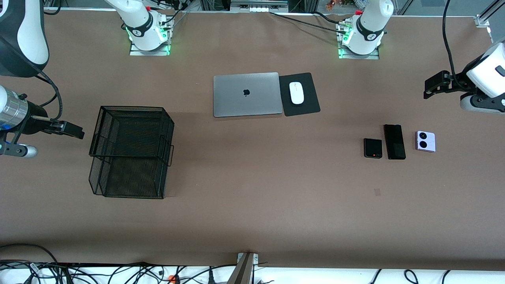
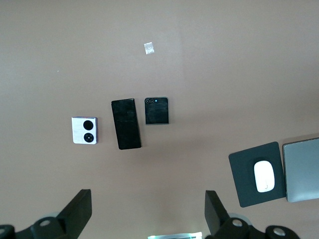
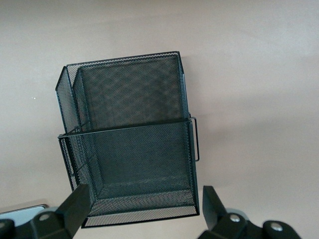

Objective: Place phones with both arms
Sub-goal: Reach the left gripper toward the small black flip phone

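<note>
Phones, a squarish black flip phone, slim black slab and lavender squarish one, lie at seven o'clock below the released left gripper, the nearer one; the right gripper waits, splayed, beside the black mesh basket.

Even, bright overhead light; the brown tabletop shows soft broad shadows beside the black wire-mesh basket and closed grey laptop. All views sharp, glare-free.

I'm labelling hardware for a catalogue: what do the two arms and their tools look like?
Both arms are glossy white with dark grey joint bands and black cables along them. Their bases glow green. The left tool and the right tool are black, each with two blocky fingers; the right arm also shows a shiny silver cylinder at its wrist.
</note>
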